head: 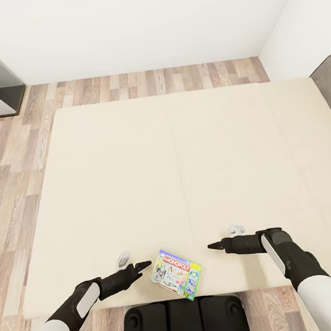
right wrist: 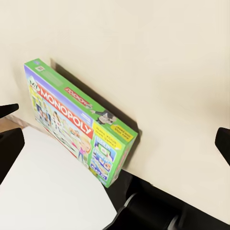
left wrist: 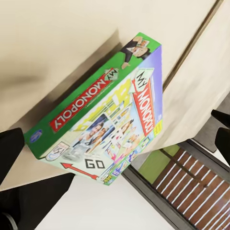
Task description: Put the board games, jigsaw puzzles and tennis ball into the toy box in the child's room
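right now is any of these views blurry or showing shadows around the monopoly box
Head view: sharp, evenly lit, only a faint shadow under the Monopoly box on the bed. Left wrist view: box lettering crisp, a soft dark shadow beside it, near fingers blurred. Right wrist view: a narrow dark shadow along the box's far edge; dark fingers at the frame edges look soft.

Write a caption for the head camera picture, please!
Both open grippers, left and right, flank the Monopoly box lying on the beige bed.
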You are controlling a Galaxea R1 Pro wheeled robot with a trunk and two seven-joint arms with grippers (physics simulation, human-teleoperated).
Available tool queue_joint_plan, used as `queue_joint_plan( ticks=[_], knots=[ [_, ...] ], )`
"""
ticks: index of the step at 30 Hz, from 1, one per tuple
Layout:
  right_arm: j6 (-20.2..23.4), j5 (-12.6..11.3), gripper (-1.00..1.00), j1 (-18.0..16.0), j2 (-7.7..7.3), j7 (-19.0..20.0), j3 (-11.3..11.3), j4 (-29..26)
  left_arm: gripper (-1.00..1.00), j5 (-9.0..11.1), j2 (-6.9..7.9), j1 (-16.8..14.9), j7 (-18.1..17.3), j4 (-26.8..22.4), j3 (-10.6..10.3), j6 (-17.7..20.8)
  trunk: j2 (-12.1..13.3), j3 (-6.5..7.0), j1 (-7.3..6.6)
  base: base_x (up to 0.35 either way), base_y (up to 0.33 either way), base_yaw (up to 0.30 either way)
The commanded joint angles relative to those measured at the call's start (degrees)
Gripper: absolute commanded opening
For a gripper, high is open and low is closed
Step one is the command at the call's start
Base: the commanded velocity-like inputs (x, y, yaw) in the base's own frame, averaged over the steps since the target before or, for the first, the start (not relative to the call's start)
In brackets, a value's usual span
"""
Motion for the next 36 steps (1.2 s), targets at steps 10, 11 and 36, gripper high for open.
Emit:
queue_joint_plan(
  ticks=[10,11,36],
  knots=[
    [0.3,-0.46,1.0,-0.03,0.06,-0.16,0.0,-0.02,1.0,0.55,0.11,-0.04,-0.04,0.0,-0.24,-0.13,-0.09,-0.99,0.03,0.0,0.0,0.0],
    [0.29,-0.45,1.0,-0.03,0.07,-0.16,0.0,-0.02,1.0,0.54,0.11,-0.04,-0.05,0.0,-0.24,-0.24,-0.09,-1.08,0.03,0.0,0.0,0.0],
    [0.33,-0.53,1.0,0.05,0.42,-0.1,0.37,-0.02,1.0,0.15,1.36,-0.99,-0.82,0.2,-0.22,-2.68,-0.09,-3.4,0.03,0.0,0.0,0.0]
  ],
)
